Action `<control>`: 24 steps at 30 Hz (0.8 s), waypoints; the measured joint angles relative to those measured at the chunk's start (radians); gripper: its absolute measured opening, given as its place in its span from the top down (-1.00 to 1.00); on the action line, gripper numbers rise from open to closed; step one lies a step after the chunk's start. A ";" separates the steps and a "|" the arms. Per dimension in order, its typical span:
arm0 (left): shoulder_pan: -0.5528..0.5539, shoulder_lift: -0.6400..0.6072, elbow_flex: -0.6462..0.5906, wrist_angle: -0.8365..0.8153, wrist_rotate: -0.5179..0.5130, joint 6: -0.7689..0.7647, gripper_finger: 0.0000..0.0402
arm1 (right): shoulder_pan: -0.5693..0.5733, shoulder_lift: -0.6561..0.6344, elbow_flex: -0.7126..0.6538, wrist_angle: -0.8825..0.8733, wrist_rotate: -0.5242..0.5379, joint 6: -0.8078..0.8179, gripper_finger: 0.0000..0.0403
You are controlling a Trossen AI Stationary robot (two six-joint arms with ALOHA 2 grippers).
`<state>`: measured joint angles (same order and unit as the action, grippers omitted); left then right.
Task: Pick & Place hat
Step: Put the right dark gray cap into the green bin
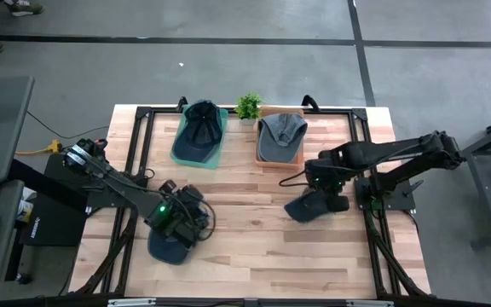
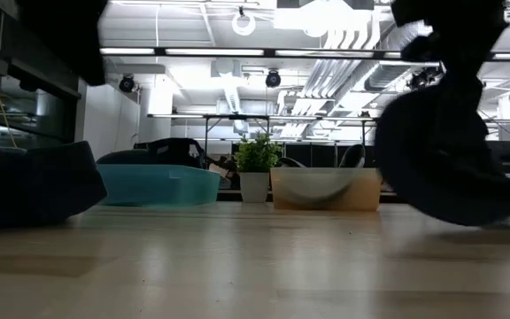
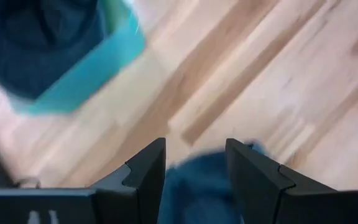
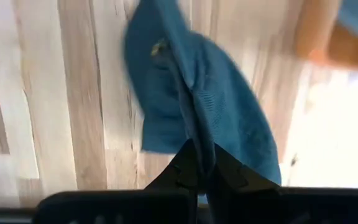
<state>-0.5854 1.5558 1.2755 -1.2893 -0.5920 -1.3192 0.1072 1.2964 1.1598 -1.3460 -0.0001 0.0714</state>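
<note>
Two dark blue hats are out on the wooden table. One hat lies near the table's left near side. My left gripper hovers open just above it, and the hat shows between its fingers without touching them. The second hat is on the table's right side, under my right gripper, which is shut on it. In the low view this hat hangs just above the tabletop. My right gripper pinches a raised fold of the hat's crown cloth between its two fingers, coming from above and pointing down. The hat hangs below the fingers, slack. Its lowest part is close to the table; whether it is lifted clear, I cannot tell.
At the far edge a teal tray holds a navy hat. Beside it an orange-brown tray holds a grey hat. A small potted plant stands between them. Bare wood lies in the middle.
</note>
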 joint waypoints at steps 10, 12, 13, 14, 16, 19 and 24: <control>0.238 0.000 0.000 0.562 -0.069 0.599 0.19 | 0.020 0.000 0.110 -0.017 0.091 0.002 0.99; 0.274 0.000 0.000 0.664 -0.069 0.722 0.19 | 0.020 0.000 0.115 -0.021 0.106 0.000 0.99; 0.291 0.000 0.000 0.706 -0.069 0.773 0.19 | 0.020 0.000 0.117 -0.021 0.109 -0.004 0.99; 0.307 0.000 0.000 0.745 -0.069 0.819 0.19 | 0.020 0.000 0.117 -0.021 0.110 -0.009 0.99; 0.334 0.000 0.000 0.793 -0.056 0.885 0.18 | 0.020 0.000 0.117 -0.024 0.110 -0.011 0.99; 0.370 0.000 0.000 0.824 -0.006 0.909 0.12 | 0.020 0.000 0.117 -0.024 0.119 -0.018 0.99; 0.422 0.045 0.001 0.892 0.073 0.911 -0.17 | 0.020 0.000 0.117 -0.013 0.166 -0.038 0.99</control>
<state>-0.1636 1.6013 1.2764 -0.3977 -0.5187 -0.4080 0.1272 1.2968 1.2770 -1.3591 0.1660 0.0335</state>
